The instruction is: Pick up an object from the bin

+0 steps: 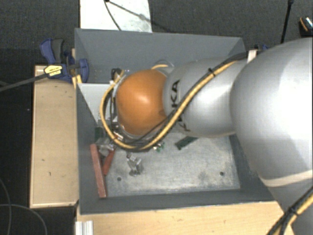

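Observation:
My gripper pokes out below the arm's orange cover, low over the bin floor at the front left. Just left of it lies a short orange-red piece, leaning toward a long reddish-brown stick that runs along the bin's left wall. The gripper stands apart from both, over bare floor. A dark green flat piece lies to its right, partly under the arm.
The arm and its orange cover hide the middle and back of the bin. A small green bit shows at the cover's lower edge. Grey metal parts sit by the left wall above the stick.

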Tool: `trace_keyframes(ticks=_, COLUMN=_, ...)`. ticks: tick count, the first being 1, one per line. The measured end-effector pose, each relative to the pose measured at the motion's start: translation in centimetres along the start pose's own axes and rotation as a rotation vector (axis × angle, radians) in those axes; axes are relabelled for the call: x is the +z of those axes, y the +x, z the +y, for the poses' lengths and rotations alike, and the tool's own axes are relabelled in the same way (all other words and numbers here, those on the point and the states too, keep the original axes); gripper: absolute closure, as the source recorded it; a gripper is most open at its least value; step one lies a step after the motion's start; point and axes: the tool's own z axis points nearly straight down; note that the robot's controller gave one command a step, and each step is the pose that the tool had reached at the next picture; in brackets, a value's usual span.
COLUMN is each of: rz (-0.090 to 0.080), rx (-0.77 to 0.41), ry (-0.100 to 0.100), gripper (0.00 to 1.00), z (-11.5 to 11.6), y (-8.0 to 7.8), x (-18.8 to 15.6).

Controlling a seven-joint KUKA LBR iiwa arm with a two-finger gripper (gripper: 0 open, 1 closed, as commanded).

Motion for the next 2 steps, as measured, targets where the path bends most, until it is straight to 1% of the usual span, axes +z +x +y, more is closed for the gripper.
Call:
trace_keyframes(ticks=1, rz=-0.003, rx=-0.235, ry=0.004, gripper=0.0, z=-3.1, y=-2.7, x=2.9)
trace_keyframes(ticks=2, rz=0.002, rx=-0.369, ry=-0.001, gripper=0.0, z=0.1, y=0.8, x=3.0)
